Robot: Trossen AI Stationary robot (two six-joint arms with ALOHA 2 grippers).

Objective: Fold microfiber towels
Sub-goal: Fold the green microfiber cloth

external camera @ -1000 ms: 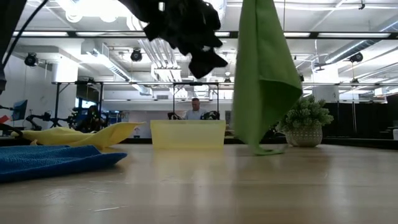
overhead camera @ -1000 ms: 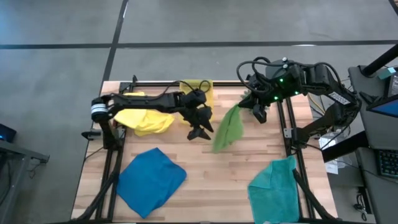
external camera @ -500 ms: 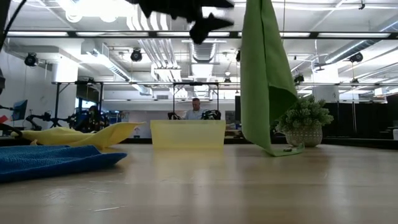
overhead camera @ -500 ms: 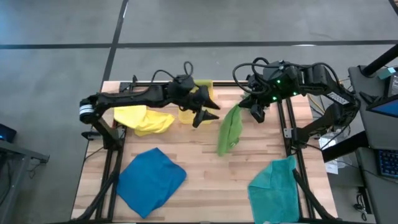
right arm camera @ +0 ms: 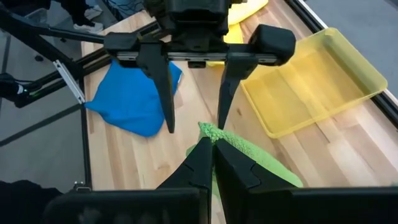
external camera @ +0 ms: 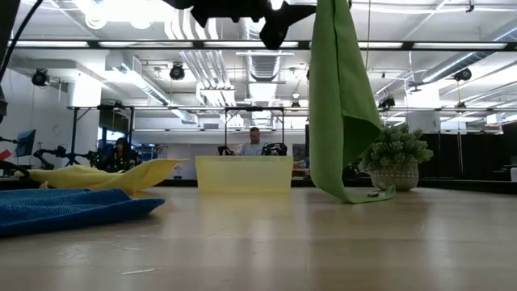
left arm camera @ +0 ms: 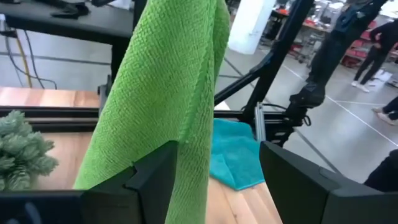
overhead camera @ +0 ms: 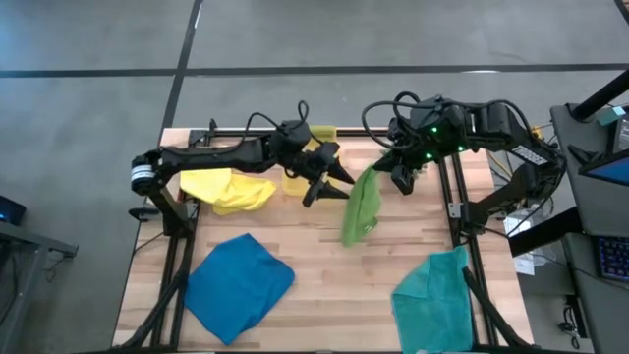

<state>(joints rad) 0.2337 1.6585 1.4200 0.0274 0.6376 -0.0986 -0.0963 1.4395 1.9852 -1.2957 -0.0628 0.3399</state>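
High view: lime green towel (overhead camera: 360,205) hangs from right gripper (overhead camera: 378,169).

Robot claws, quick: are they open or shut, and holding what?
Left gripper: open, holding nothing, beside the hanging lime green microfiber towel.
Right gripper: shut on that towel's top corner.

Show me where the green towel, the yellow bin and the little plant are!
lime green towel (external camera: 339,105), low view, middle of the hanging cloth.
yellow bin (right arm camera: 314,84), right wrist view, its floor.
plant (external camera: 396,149), low view, its spiky leaves.
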